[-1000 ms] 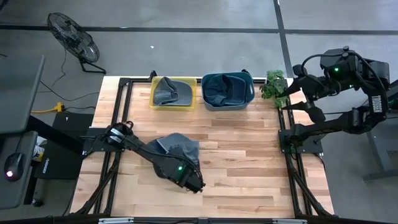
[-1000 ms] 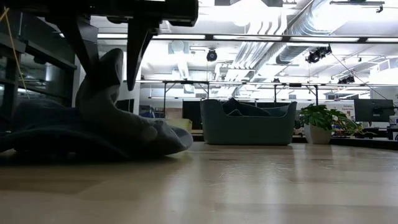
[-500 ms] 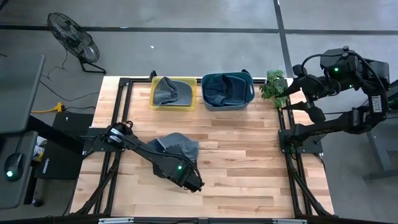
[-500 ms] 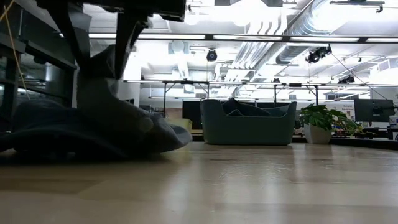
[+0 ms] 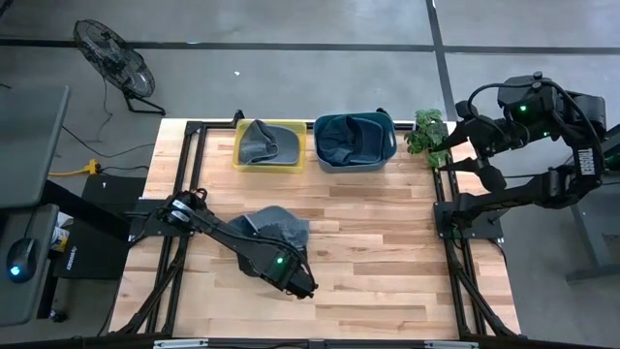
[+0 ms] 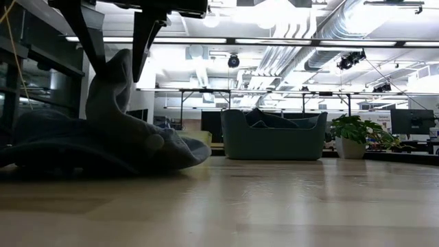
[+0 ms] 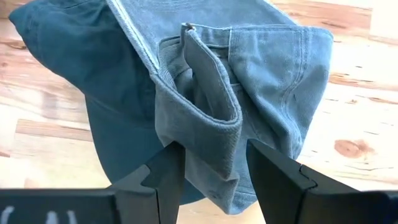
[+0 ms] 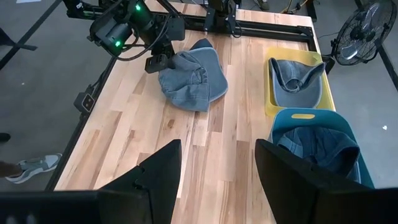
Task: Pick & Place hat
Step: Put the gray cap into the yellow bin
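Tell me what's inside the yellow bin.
The yellow bin holds one grey hat, brim upward. Whatever lies beneath that hat is covered and cannot be seen.

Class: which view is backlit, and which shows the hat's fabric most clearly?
Low view: bright ceiling lights behind leave the hat and the left gripper as dark shapes. Left wrist view: evenly lit, the hat's seams and folds sharp between the fingers.

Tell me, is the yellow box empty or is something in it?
Not empty. A grey hat lies inside the yellow box, seen from above.
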### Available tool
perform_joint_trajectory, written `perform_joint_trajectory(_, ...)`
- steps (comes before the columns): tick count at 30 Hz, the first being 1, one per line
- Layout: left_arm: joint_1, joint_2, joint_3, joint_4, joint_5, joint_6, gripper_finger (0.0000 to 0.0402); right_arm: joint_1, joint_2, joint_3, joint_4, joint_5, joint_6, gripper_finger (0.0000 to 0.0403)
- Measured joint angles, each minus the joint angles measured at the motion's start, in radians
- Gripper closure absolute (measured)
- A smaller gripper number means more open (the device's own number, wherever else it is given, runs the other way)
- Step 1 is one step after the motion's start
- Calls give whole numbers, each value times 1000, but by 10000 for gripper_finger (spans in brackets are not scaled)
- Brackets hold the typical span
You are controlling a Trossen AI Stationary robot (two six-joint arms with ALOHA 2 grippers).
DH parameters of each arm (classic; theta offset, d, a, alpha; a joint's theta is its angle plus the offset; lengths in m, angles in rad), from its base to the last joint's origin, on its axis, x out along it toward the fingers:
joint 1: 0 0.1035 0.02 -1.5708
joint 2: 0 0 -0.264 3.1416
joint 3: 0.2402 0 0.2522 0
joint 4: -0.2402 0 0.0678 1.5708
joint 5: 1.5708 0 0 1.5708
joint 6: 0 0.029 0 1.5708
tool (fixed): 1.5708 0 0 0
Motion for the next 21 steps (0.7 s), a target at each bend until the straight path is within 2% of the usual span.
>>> perform_joint_trajectory(21,0,1,-16,0,3,4,235,0,0,0,0,-3,4,204)
